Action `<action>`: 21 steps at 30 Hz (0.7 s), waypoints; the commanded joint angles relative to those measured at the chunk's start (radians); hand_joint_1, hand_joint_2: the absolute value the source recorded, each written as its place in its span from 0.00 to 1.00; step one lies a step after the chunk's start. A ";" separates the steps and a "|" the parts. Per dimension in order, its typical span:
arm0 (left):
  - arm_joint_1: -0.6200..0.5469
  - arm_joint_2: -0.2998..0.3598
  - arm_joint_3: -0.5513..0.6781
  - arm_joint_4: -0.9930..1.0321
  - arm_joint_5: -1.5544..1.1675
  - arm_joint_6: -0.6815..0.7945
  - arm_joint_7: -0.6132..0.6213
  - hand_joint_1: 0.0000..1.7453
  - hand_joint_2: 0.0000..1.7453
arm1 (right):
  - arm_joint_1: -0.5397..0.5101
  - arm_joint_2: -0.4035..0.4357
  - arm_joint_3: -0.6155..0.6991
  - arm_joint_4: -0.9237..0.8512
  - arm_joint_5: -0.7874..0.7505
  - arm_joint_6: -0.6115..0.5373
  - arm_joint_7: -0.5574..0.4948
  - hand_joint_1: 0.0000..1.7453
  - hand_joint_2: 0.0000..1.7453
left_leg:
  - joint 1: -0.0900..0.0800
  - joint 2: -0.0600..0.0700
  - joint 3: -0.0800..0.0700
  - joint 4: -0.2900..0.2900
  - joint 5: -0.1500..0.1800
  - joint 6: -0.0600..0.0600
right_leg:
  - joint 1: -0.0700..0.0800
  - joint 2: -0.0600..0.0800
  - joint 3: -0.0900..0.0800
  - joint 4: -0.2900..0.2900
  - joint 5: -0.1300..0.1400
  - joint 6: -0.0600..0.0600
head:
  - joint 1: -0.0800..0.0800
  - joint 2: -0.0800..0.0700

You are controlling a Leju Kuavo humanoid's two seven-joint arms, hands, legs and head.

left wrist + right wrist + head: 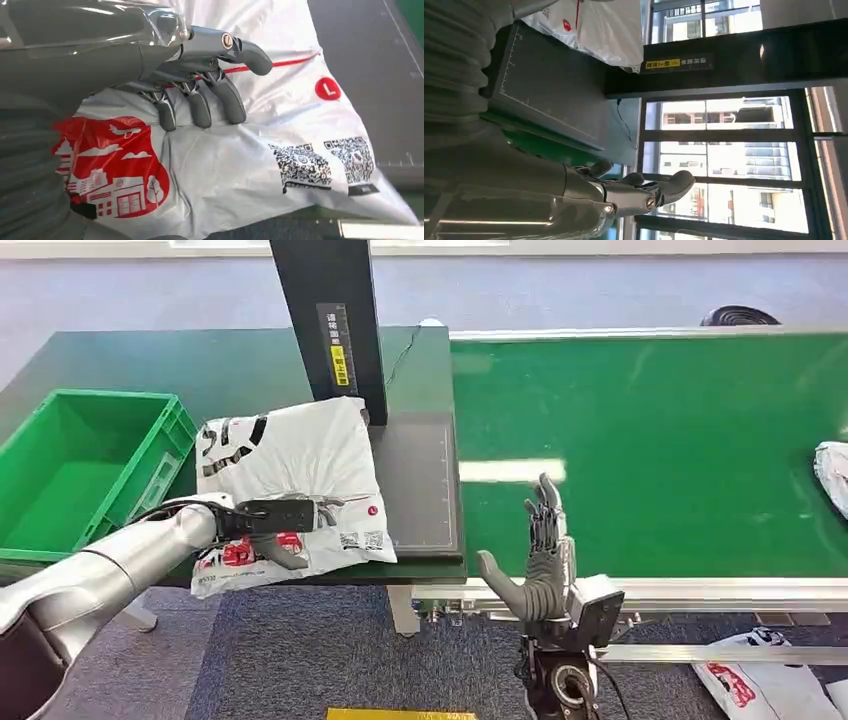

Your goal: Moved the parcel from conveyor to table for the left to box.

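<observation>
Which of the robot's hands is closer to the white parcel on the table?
Left. The left hand rests on the white parcel; the right hand is raised, open, by the conveyor, well apart from it.

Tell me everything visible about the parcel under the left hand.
The parcel is a soft white plastic mailer, crumpled, with a red building graphic, black lettering, two QR codes and a red round L sticker. It lies flat on the dark table, near edge overhanging, beside the green crate. The left hand rests on it, fingers pressing the plastic.
</observation>
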 commanded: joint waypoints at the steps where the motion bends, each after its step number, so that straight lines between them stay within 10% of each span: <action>1: 0.160 -0.024 0.027 0.115 -0.042 0.089 0.086 0.00 1.00 | 0.046 -0.003 -0.035 -0.033 0.013 -0.008 0.009 0.00 1.00 | 0.001 0.001 -0.006 0.002 0.004 0.000 | 0.001 0.000 -0.006 0.001 0.004 -0.002 | 0.001 0.000; 17: 0.193 -0.018 0.116 0.108 -0.064 0.149 0.107 0.00 1.00 | 0.060 0.002 -0.039 -0.045 0.026 -0.005 0.012 0.00 1.00 | 0.003 0.001 -0.005 0.001 0.005 -0.001 | 0.004 0.001 -0.006 0.002 0.006 -0.004 | 0.000 0.000; 18: 0.196 -0.016 0.120 0.110 -0.065 0.161 0.110 0.22 1.00 | 0.061 0.001 -0.038 -0.047 0.025 -0.005 0.013 0.00 1.00 | 0.003 0.002 -0.009 0.000 0.006 -0.001 | 0.003 0.002 -0.010 0.001 0.008 -0.004 | 0.000 0.000; 19: 0.201 -0.015 0.128 0.110 -0.067 0.178 0.112 0.85 1.00 | 0.064 0.001 -0.037 -0.048 0.026 -0.006 0.013 0.00 1.00 | 0.004 0.001 -0.004 0.002 0.003 -0.002 | 0.005 0.002 -0.005 0.002 0.004 -0.003 | 0.000 0.000; 21: 0.212 -0.013 0.137 0.111 -0.074 0.196 0.116 1.00 1.00 | 0.066 -0.001 -0.037 -0.045 0.027 -0.007 0.012 0.00 1.00 | 0.003 0.003 -0.010 -0.001 0.007 -0.001 | 0.003 0.003 -0.011 0.000 0.008 -0.004 | 0.000 0.000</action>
